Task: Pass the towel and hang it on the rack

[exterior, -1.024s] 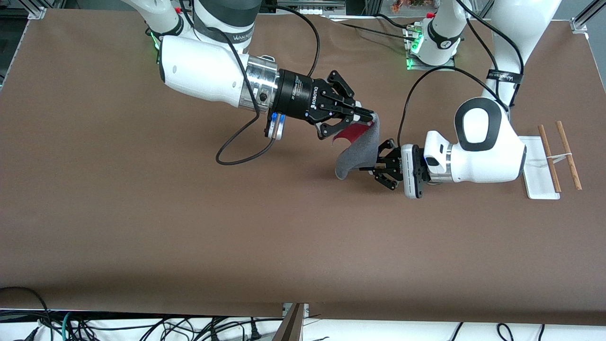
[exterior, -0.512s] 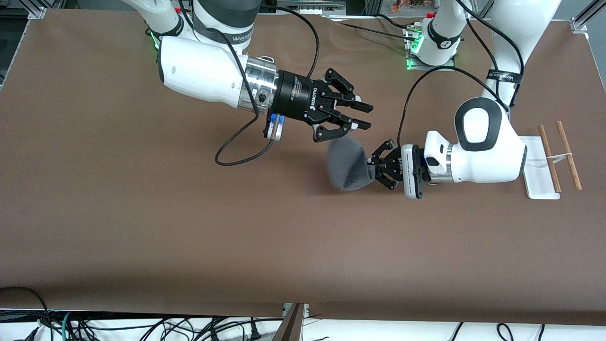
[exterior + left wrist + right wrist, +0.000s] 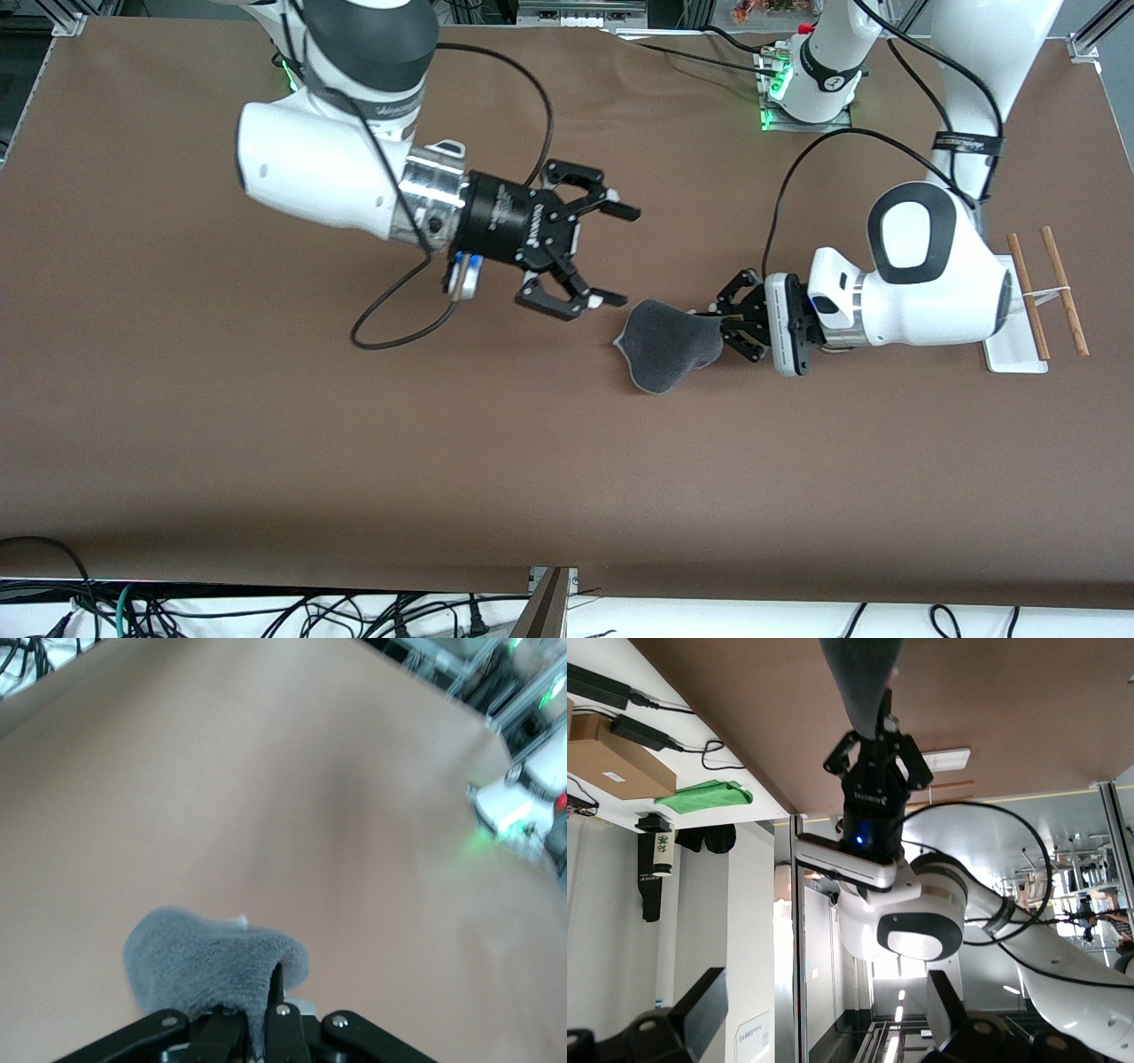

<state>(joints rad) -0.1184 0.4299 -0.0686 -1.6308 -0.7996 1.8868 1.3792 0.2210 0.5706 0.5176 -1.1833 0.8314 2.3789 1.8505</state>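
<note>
The towel [image 3: 666,343] hangs dark grey side out, with a pale stitched edge along its rim, from my left gripper [image 3: 719,321], which is shut on it over the middle of the table. In the left wrist view the towel [image 3: 208,970] is pinched between the shut jaws of the left gripper [image 3: 270,1028]. My right gripper [image 3: 611,255] is open and empty, beside the towel toward the right arm's end. The right wrist view shows the towel [image 3: 862,678] held by the left gripper [image 3: 879,722]. The rack [image 3: 1036,297] stands at the left arm's end.
A black cable [image 3: 399,306] loops from the right wrist back up along the right arm, above the brown table. The left arm's base [image 3: 811,84] with green lights stands at the table's back edge. Cables [image 3: 266,611] lie below the table's front edge.
My right gripper let go of the towel, opened wide and drew back toward the right arm's end. The towel dropped from it and now hangs from my left gripper alone, grey side out.
</note>
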